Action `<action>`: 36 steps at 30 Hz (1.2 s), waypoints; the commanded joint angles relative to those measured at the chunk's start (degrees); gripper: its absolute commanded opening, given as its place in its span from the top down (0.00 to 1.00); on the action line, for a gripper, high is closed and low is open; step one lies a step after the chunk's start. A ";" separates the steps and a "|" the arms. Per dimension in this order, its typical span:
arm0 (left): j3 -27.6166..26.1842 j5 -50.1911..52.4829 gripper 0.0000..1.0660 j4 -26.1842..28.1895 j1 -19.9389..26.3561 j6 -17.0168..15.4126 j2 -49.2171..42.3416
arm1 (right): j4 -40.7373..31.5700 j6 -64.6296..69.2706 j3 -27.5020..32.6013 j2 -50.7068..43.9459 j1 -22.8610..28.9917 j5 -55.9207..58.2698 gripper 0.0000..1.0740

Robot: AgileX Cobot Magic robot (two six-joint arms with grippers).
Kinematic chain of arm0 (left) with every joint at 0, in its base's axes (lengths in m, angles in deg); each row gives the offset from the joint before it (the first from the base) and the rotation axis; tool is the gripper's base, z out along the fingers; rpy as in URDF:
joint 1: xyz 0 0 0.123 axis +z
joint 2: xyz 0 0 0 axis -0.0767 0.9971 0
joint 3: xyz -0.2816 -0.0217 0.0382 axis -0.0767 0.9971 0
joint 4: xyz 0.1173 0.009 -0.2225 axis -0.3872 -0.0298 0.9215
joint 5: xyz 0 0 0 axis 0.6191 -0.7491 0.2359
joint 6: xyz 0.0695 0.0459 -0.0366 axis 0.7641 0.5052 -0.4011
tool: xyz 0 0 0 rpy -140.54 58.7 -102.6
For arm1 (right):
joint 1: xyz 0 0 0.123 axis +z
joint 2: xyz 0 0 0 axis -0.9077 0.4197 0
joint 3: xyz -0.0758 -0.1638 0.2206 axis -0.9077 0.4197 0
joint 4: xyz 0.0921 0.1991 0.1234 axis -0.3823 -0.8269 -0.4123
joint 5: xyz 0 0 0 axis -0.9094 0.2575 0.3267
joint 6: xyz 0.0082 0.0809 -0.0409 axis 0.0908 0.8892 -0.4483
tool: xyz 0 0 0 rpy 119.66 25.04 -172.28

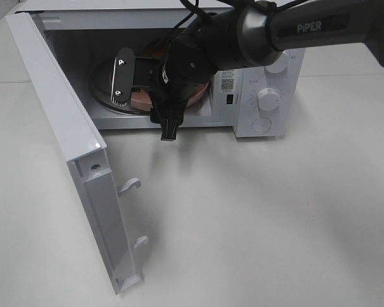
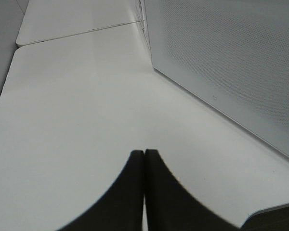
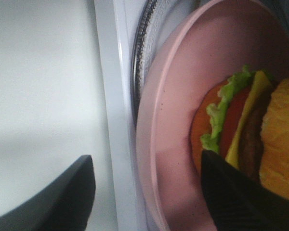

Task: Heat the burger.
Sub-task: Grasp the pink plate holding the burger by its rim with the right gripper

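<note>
The burger (image 3: pixel 260 130), with lettuce, cheese, tomato, patty and a golden bun, lies on a round pink plate (image 3: pixel 173 120). The plate rests on the glass turntable (image 1: pixel 102 83) inside the open microwave (image 1: pixel 269 121). My right gripper (image 3: pixel 147 156) is open and straddles the plate's near rim. One finger (image 3: pixel 236 192) is over the plate right beside the burger, and the other finger (image 1: pixel 169 130) hangs outside, in front of the microwave's sill. In the exterior high view the arm hides the burger. My left gripper (image 2: pixel 144 159) is shut on nothing, low over the table.
The microwave door (image 1: pixel 70 128) stands swung out to the front left, its latch hooks (image 1: pixel 129 185) sticking out to the right; its perforated panel (image 2: pixel 221 62) is close beside my left gripper. Two knobs (image 1: pixel 269 99) are on the panel at the right. The table (image 1: pixel 256 224) is white.
</note>
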 commanded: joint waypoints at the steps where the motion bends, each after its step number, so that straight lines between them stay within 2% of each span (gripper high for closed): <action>1: 0.06 0.74 1.00 0.11 0.17 -0.52 -1.15 | 0.52 0.40 -0.46 0.74 -0.29 -0.57 0.42; 16: 0.06 0.74 1.00 0.11 0.17 -0.52 -1.15 | 0.52 1.03 -0.63 2.92 -4.07 -3.38 0.42; 25: 0.06 0.80 1.00 0.11 0.17 -0.52 -1.15 | 0.63 0.46 -0.63 5.90 -4.07 -5.04 0.45; 28: 0.06 0.80 1.00 0.11 0.17 -0.52 -1.15 | 0.63 0.46 -0.74 6.36 -4.07 -4.70 0.53; 29: 0.06 0.80 1.00 0.11 0.17 -0.52 -1.15 | 0.63 0.46 -0.74 6.36 -4.07 -4.70 0.53; 30: 0.06 0.80 1.00 0.11 0.17 -0.52 -1.15 | 0.63 0.46 -0.74 6.36 -4.07 -4.70 0.61; 31: 0.06 0.80 1.00 0.11 0.17 -0.52 -1.15 | 0.63 0.46 -0.74 6.36 -4.07 -4.70 0.61; 32: 0.06 0.80 1.00 0.11 0.17 -0.52 -1.15 | 0.63 0.69 -1.15 6.36 -4.01 -4.24 0.72; 33: 0.06 0.80 1.00 0.11 0.17 -0.52 -1.15 | 0.63 0.69 -1.15 6.36 -4.01 -4.24 0.72; 34: 0.06 0.80 1.00 0.11 0.17 -0.52 -1.15 | 0.63 0.69 -1.15 6.36 -3.90 -3.50 0.86; 35: 0.06 0.80 1.00 0.11 0.17 -0.52 -1.15 | 0.63 0.69 -1.15 6.36 -3.90 -3.50 0.86; 36: 0.06 0.80 1.00 0.11 0.17 -0.52 -1.15 | 0.63 0.74 -1.15 6.36 -3.90 -2.75 0.94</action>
